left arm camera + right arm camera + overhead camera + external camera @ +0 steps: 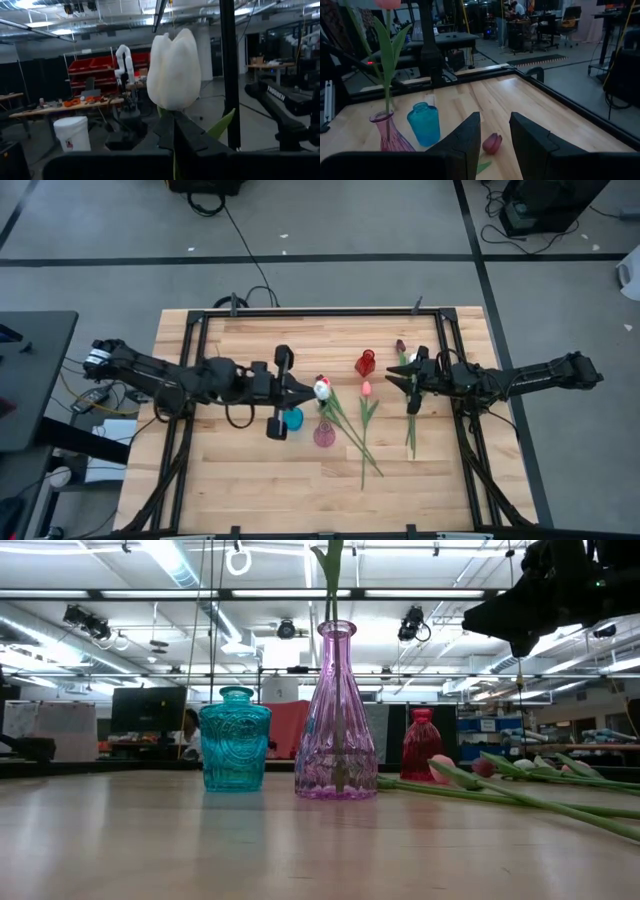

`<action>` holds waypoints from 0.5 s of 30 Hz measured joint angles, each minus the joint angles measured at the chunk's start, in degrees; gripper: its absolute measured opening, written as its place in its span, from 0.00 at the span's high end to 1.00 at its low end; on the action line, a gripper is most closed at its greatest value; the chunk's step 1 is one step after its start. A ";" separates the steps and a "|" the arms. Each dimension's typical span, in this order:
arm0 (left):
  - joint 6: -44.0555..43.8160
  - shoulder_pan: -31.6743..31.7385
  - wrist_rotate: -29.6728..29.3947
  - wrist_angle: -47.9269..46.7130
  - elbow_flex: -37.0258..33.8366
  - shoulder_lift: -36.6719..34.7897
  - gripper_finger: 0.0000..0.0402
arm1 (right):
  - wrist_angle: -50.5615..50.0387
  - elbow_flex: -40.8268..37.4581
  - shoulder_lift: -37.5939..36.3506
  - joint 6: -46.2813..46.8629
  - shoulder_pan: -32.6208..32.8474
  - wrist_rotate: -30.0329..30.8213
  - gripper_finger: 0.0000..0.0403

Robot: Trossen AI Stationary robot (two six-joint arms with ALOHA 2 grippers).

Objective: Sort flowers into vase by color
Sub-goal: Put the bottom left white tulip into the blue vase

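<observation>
My left gripper (311, 389) is raised near the table's middle and shut on a white tulip (174, 70), which stands upright above its fingers. A pink tulip's stem (387, 75) stands in the purple vase (336, 720). Beside that vase are a teal vase (235, 752) and, farther off, a red vase (422, 745). My right gripper (495, 131) is open and raised (520, 635) at the table's right. A pink tulip head (492, 143) lies on the table beyond its fingers. A dark red tulip (400, 346) lies next to it. My left gripper pinches the white tulip's stem just under the head (170, 114) between its two fingers. The head stands upright above the fingers. A leaf (222, 125) sticks out to one side. The stem's lower part is hidden behind the fingers.
Several loose tulips lie on the table's right half (520, 780), their stems crossing (362, 442). The three vases stand close together mid-table. A dark metal frame (447, 360) edges the wooden top. Bare wood shows on the near side (260, 490).
</observation>
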 joint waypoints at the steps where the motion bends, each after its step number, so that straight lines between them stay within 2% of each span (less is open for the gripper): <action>1: -0.02 0.00 -0.01 -0.11 0.01 0.34 0.99 | 0.01 0.00 0.01 0.00 0.00 0.00 0.71; 9: -1.54 -0.13 -1.63 -0.95 0.00 1.21 0.99 | 0.32 0.00 0.01 -0.04 0.00 -0.02 0.71; 15: -2.03 -0.13 -3.02 0.50 0.01 -1.45 0.99 | 0.36 0.00 0.01 -0.04 0.00 -0.25 0.71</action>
